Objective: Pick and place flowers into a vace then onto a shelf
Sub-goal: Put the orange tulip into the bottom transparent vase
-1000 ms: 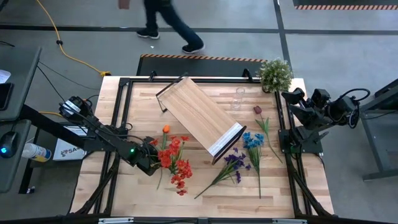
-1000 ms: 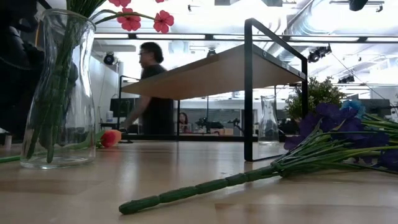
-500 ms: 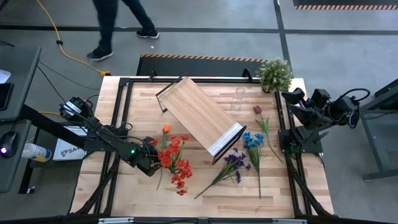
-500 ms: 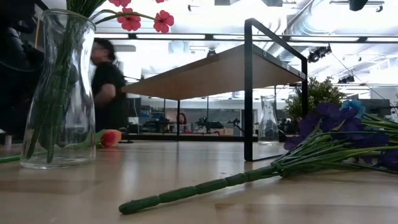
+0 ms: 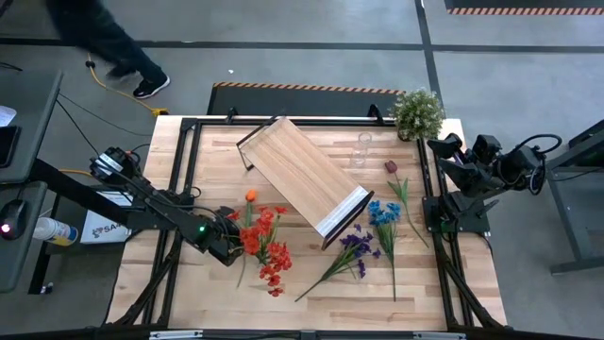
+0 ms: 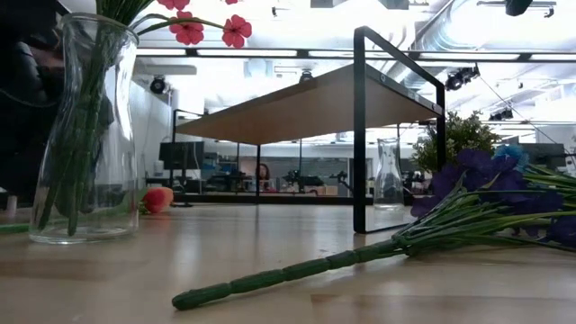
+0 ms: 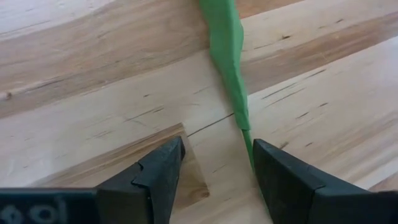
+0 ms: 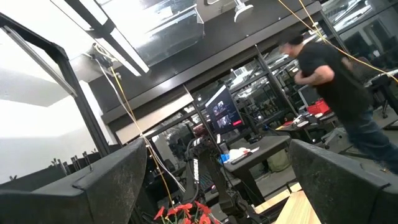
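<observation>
The left claw (image 5: 231, 247) sits low over the counter (image 5: 311, 288) at its left-front part, just beside the red flowers (image 5: 264, 247). In the left wrist view its two fingers (image 7: 158, 177) stand apart with bare wood between them, and a green stem (image 7: 229, 56) runs past the inner edge of one finger (whether it touches that finger cannot be told). Nothing is gripped; the claw is released.

The red flowers stand in a glass vase (image 6: 85, 135), stems down inside it, as the low view shows. A single orange flower (image 5: 251, 196) lies on the counter just behind the vase.

The shelf (image 5: 307, 179) rests diagonally across the middle of the counter, its white-edged end toward the front right. A second, empty glass vase (image 5: 362, 149) stands just beside its rear right edge.

Purple flowers (image 5: 354, 247) lie flat near the shelf's white end, stems pointing to the front left. Blue flowers (image 5: 384, 215) lie just right of them, and a dark maroon flower (image 5: 391, 167) lies farther back. A potted plant (image 5: 417, 113) stands at the rear right corner.

The right claw (image 5: 442, 156) waits raised at the counter's right edge, fingers (image 8: 106, 180) spread wide and empty.

A person (image 5: 104, 42) is on the floor beyond the counter's rear left.
</observation>
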Controlling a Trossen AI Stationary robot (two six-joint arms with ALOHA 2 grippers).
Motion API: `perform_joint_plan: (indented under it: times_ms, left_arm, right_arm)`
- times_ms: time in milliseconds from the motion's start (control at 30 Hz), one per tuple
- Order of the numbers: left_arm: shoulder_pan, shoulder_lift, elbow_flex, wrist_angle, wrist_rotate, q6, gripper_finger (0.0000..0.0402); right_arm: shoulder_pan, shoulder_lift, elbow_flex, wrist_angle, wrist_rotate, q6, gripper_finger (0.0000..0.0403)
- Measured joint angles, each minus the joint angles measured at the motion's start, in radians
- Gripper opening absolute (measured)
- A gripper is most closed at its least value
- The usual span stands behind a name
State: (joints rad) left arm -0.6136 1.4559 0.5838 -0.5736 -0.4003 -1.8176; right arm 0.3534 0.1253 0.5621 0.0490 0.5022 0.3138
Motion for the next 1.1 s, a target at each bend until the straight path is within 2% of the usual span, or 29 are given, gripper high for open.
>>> perform_joint_plan:
  times_ms: [267, 433, 667, 1100]
  left_arm:
    - [-0.002, 0.002, 0.012, -0.008, -0.033, 0.014, 0.0190]
    - [-0.002, 0.002, 0.012, 0.001, -0.043, 0.031, 0.0177]
    - [-0.002, 0.004, 0.010, 0.042, -0.098, 0.036, 0.0178]
    - [-0.002, 0.003, 0.034, 0.052, -0.106, 0.036, 0.0182]
  right_arm:
    - [0.000, 0.000, 0.000, 0.000, 0.000, 0.000, 0.0381]
    - [0.000, 0.000, 0.000, 0.000, 0.000, 0.000, 0.0381]
    - [0.000, 0.000, 0.000, 0.000, 0.007, 0.000, 0.0381]
    - [0.000, 0.000, 0.000, 0.000, 0.022, 0.000, 0.0381]
